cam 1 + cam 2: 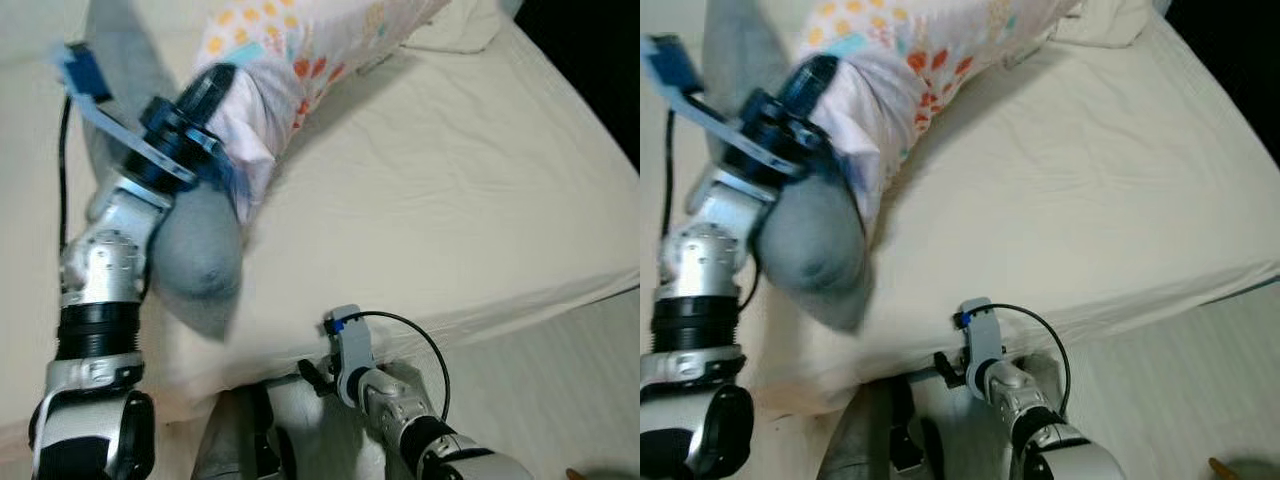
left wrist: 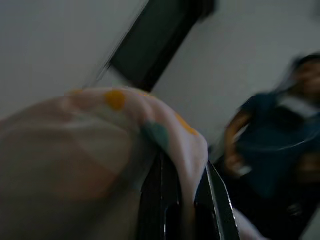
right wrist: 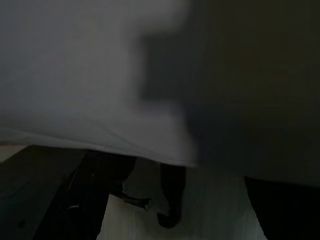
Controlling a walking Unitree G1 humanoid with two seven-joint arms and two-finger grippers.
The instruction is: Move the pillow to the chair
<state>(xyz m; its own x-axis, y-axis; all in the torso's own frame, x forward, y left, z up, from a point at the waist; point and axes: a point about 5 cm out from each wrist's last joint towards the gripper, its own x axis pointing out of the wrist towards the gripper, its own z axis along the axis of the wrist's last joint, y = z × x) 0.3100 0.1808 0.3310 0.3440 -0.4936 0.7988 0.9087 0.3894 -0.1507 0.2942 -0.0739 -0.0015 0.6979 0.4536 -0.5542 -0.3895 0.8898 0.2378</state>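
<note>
The pillow [image 1: 290, 50], white with orange, yellow and teal blotches, hangs tilted above the bed, its lower corner bunched. My left gripper [image 1: 232, 160] is shut on that corner. In the left wrist view the pillow's fabric [image 2: 100, 140] is pinched between the two black fingers [image 2: 167, 200]. My right arm [image 1: 370, 385] hangs low by the bed's near edge. The right wrist view is dark, with the right gripper [image 3: 135, 200] dim against pale floor.
The cream-sheeted bed [image 1: 450, 200] spreads ahead, its near edge running across the lower right. A grey cushion [image 1: 200, 250] lies under my left arm and a crumpled cream cloth at the far end. A person in a blue top [image 2: 280, 140] stands beyond.
</note>
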